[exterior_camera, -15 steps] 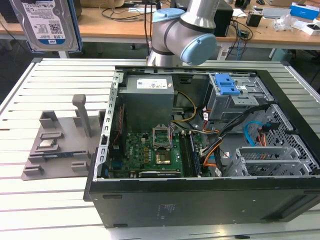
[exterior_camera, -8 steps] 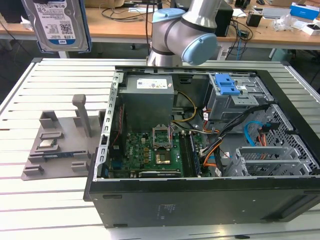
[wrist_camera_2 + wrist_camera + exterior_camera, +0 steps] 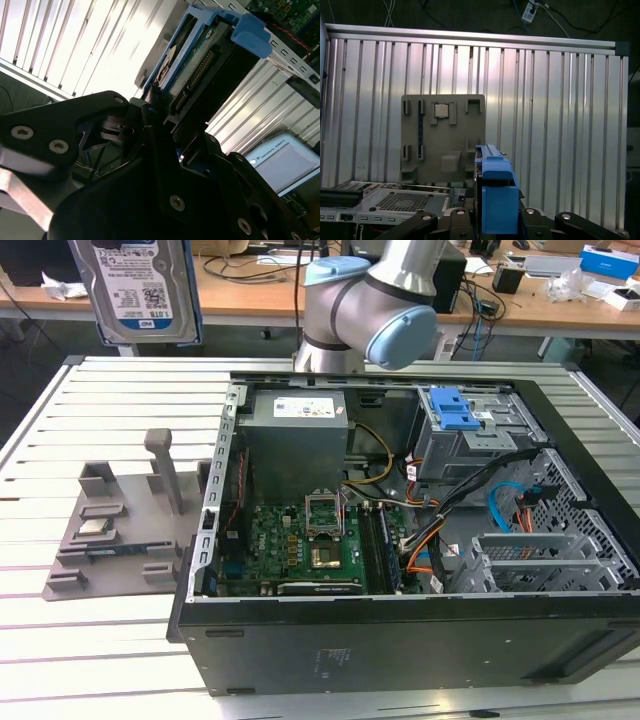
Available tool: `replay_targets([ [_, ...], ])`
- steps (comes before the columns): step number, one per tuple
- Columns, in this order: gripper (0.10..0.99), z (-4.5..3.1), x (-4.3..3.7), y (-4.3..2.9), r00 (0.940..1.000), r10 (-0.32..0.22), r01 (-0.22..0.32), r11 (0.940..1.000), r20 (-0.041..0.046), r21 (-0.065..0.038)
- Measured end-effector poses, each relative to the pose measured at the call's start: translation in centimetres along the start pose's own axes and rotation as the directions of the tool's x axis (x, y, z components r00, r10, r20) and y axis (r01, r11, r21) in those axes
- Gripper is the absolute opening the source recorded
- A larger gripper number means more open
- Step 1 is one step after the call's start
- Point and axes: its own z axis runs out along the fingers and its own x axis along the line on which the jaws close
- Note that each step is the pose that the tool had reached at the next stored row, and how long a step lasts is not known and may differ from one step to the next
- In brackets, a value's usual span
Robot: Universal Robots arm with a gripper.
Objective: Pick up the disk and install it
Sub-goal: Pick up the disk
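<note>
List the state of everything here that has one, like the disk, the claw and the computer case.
disk: held aloft, clamped on edge in the claw.
claw: shut on the disk.
computer case: lying on its side, open.
chip: resting in the grey fixture.

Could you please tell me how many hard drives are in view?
1: the disk, raised at the exterior view's upper left; the grey cage may hide others.

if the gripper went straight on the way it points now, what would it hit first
Likely the grey fixture tray on the slatted table, near its edge; the disk in the gripper would touch before the jaws. Depth is unclear.
</note>
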Motion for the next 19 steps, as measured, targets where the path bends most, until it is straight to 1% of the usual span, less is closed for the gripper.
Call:
replay_targets([
  [3, 0.365, -0.03, 0.04, -0.78, 1.0, 0.0, 0.0, 1.0, 0.0, 0.0],
  [6, 0.365, -0.08, 0.09, -1.96, 1.0, 0.0, 0.0, 1.0, -0.0002, 0.0],
  [10, 0.365, -0.13, 0.14, -2.98, 1.0, 0.0, 0.0, 1.0, -0.0004, 0.0],
  [12, 0.365, -0.17, 0.18, -3.75, 1.0, 0.0, 0.0, 1.0, -0.0005, 0.0],
  [14, 0.365, -0.19, 0.2, -4.24, 1.0, 0.0, 0.0, 1.0, -0.0005, 0.0],
  [16, 0.365, -0.22, 0.24, -5.0, 1.0, 0.0, 0.0, 1.0, -0.0007, 0.0],
  [18, 0.365, -0.24, 0.26, -5.4, 1.0, 0.0, 0.0, 1.0, -0.0007, 0.0],
  [19, 0.365, -0.25, 0.28, -5.74, 1.0, 0.0, 0.0, 1.0, -0.0008, 0.0],
])
